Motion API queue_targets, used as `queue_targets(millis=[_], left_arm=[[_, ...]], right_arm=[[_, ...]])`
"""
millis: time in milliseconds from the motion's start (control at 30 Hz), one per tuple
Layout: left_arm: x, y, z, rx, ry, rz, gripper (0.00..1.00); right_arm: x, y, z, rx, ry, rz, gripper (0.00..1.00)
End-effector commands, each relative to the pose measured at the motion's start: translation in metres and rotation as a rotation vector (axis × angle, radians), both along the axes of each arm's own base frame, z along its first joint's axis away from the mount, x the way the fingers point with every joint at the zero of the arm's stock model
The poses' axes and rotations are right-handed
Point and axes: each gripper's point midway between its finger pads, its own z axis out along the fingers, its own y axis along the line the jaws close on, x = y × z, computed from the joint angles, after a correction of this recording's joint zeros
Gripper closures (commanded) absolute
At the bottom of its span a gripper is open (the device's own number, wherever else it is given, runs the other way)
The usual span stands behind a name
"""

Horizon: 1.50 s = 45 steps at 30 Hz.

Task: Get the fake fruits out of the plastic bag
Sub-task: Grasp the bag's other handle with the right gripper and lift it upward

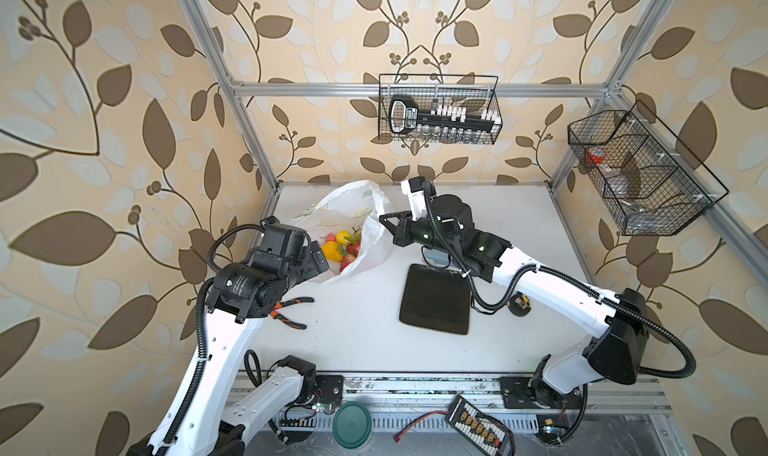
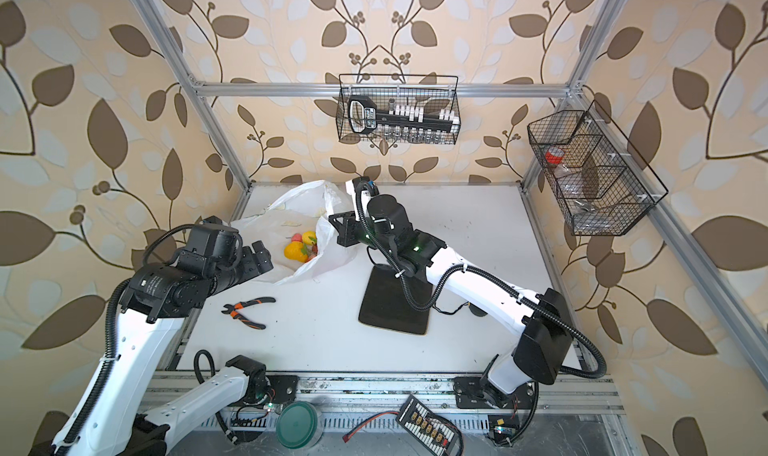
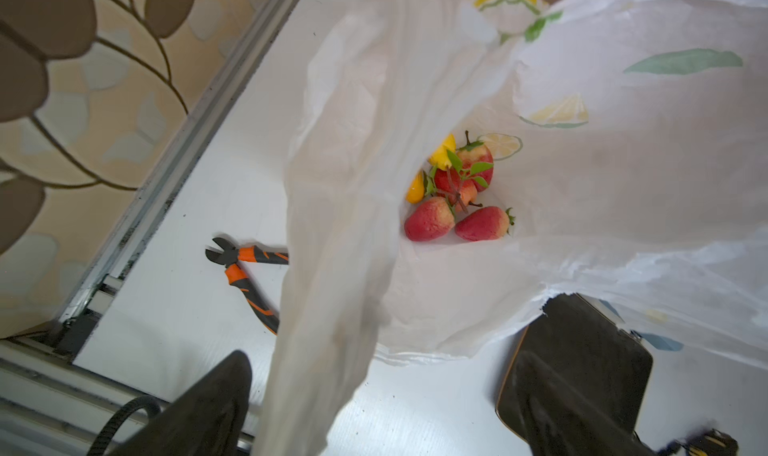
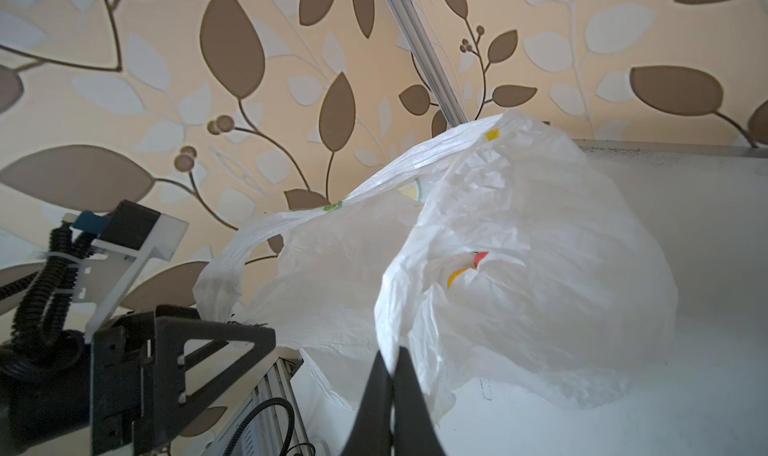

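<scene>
The plastic bag (image 1: 353,209) (image 2: 299,209) lies at the back left of the table, its mouth held open toward my left arm. Inside it the fake fruits (image 1: 340,248) (image 2: 301,248) (image 3: 453,196) sit in a small heap: red strawberries, yellow and orange pieces, a green sprig. My right gripper (image 1: 384,221) (image 4: 390,358) is shut on the bag's right rim and holds it up. My left gripper (image 1: 318,258) (image 3: 386,356) stands open at the bag's mouth. A loose strip of the bag (image 3: 332,308) hangs between its fingers, ungripped.
Orange-handled pliers (image 1: 291,312) (image 3: 245,271) lie on the table just in front of the bag. A black square tray (image 1: 436,300) sits mid-table under my right arm. Wire baskets hang on the back rail (image 1: 440,109) and the right rail (image 1: 640,171).
</scene>
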Motion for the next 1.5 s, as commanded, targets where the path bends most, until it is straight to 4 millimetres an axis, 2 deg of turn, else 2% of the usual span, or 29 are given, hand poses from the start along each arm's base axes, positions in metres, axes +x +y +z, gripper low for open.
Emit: queue_targets(millis=[0, 100, 167, 400, 533, 633, 733, 867, 967, 1100, 1233, 1333, 1467], left_arm=[[0.003, 0.024, 0.017, 0.165, -0.013, 0.047, 0.01], [0.013, 0.029, 0.017, 0.229, -0.004, 0.053, 0.02], [0.017, 0.030, 0.013, 0.250, 0.007, 0.054, 0.06], [0.031, 0.019, -0.008, 0.223, 0.057, -0.022, 0.31], [0.038, 0.019, -0.013, 0.243, 0.080, -0.048, 0.54], [0.051, 0.016, -0.002, 0.261, 0.022, -0.086, 0.75], [0.068, 0.011, 0.018, 0.274, -0.057, -0.118, 0.89], [0.096, 0.010, 0.042, 0.289, -0.148, -0.115, 1.00], [0.120, 0.012, 0.061, 0.271, -0.240, -0.095, 1.00], [0.151, 0.015, 0.086, 0.237, -0.336, -0.074, 1.00], [0.177, 0.018, 0.113, 0.210, -0.421, -0.057, 1.00], [0.192, 0.015, 0.132, 0.194, -0.488, -0.052, 1.00], [0.207, 0.015, 0.139, 0.163, -0.555, -0.036, 1.00]], right_arm=[[-0.009, -0.006, -0.004, -0.023, -0.005, 0.013, 1.00], [-0.009, -0.010, -0.006, -0.031, -0.006, -0.006, 1.00], [-0.007, -0.014, -0.006, -0.035, -0.008, -0.028, 1.00], [0.008, -0.016, -0.002, -0.041, -0.033, -0.099, 1.00], [0.023, -0.007, 0.007, -0.044, -0.078, -0.116, 1.00], [0.040, 0.003, 0.017, -0.034, -0.119, -0.120, 1.00], [0.058, 0.017, 0.031, 0.010, -0.196, -0.097, 1.00], [0.090, 0.029, 0.051, 0.084, -0.284, -0.110, 1.00], [0.113, 0.039, 0.060, 0.102, -0.354, -0.111, 1.00], [0.129, 0.047, 0.077, 0.107, -0.499, -0.117, 1.00], [0.147, 0.049, 0.097, 0.143, -0.610, -0.139, 1.00], [0.159, 0.042, 0.112, 0.196, -0.670, -0.174, 1.00], [0.170, 0.042, 0.119, 0.244, -0.704, -0.204, 1.00]])
